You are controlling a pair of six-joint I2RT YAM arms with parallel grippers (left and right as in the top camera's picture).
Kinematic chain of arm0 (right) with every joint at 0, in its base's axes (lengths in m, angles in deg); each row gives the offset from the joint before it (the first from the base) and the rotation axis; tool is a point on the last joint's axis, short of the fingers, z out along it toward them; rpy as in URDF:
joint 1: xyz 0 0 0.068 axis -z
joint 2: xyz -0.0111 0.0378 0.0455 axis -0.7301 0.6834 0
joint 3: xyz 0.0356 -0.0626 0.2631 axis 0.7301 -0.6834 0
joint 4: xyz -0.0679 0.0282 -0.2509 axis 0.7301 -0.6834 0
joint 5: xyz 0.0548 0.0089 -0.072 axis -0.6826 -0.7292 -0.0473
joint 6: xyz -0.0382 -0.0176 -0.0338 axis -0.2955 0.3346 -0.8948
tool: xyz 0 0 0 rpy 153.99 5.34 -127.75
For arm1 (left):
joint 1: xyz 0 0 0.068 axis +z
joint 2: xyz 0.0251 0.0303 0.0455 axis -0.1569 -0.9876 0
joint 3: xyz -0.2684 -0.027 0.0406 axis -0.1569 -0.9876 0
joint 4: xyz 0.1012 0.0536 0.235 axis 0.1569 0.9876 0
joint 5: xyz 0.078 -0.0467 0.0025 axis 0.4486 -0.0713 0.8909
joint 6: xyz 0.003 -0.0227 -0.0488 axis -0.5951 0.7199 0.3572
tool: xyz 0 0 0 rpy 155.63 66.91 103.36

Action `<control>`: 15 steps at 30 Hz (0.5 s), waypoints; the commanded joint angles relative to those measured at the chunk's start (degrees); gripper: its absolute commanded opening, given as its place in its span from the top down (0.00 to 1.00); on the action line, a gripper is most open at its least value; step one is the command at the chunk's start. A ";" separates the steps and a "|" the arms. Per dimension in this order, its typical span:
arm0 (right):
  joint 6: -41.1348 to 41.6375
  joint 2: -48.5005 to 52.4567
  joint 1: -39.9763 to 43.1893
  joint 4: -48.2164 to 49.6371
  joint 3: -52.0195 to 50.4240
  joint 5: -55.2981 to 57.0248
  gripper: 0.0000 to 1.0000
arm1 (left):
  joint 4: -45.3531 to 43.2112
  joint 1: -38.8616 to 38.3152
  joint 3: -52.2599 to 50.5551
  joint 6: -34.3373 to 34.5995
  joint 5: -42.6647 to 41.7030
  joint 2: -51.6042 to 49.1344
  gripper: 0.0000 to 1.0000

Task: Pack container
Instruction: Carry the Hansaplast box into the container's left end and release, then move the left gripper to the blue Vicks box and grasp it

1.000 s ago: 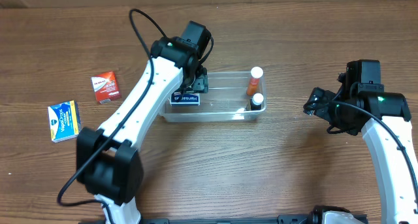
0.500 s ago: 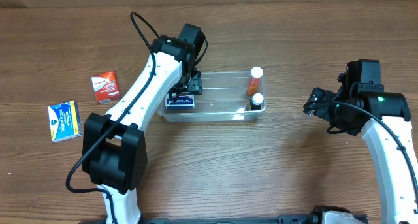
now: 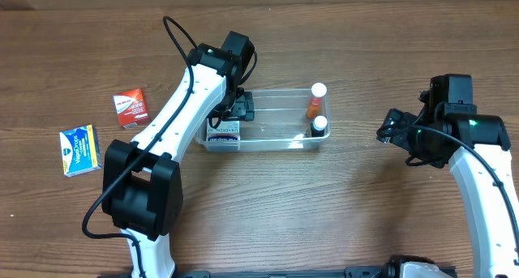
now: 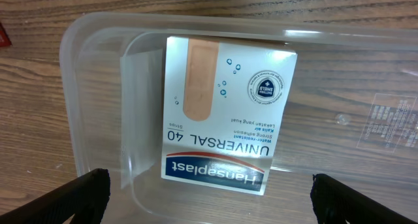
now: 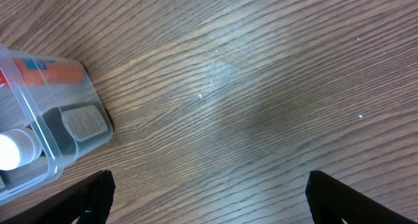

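Note:
The clear plastic container (image 3: 268, 140) sits mid-table. A white and blue Hansaplast plaster box (image 3: 225, 133) lies flat in its left end, and shows in the left wrist view (image 4: 225, 113) inside the container (image 4: 85, 106). An orange bottle (image 3: 315, 102) and a dark bottle (image 3: 319, 126) stand at its right end. My left gripper (image 3: 241, 106) is open and empty just above the box, fingers wide (image 4: 209, 198). My right gripper (image 3: 388, 128) is open and empty over bare wood (image 5: 209, 198), right of the container (image 5: 39, 159).
A red and white small box (image 3: 130, 108) and a blue and yellow box (image 3: 79, 149) lie on the table to the left of the container. The wooden table (image 3: 324, 213) stretches in front and to the right.
The plaster box went from held above the container's left end to lying flat inside it. My left gripper let it go and opened. The right arm has not moved.

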 commanded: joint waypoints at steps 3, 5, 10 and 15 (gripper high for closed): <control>-0.15 -0.04 0.17 0.31 0.46 -0.33 0.04 | 2.40 0.20 4.68 -1.62 3.85 1.11 0.00; -0.15 -0.04 0.15 0.31 0.46 -0.33 0.04 | 4.37 0.24 7.58 -1.68 5.42 2.82 0.00; -0.15 -0.04 0.15 0.11 0.46 -0.33 0.04 | 7.67 5.66 11.96 -2.73 5.18 8.70 0.00; -0.15 -0.04 0.17 0.15 0.46 -0.33 0.04 | 5.22 19.91 11.61 -7.15 0.98 9.79 0.00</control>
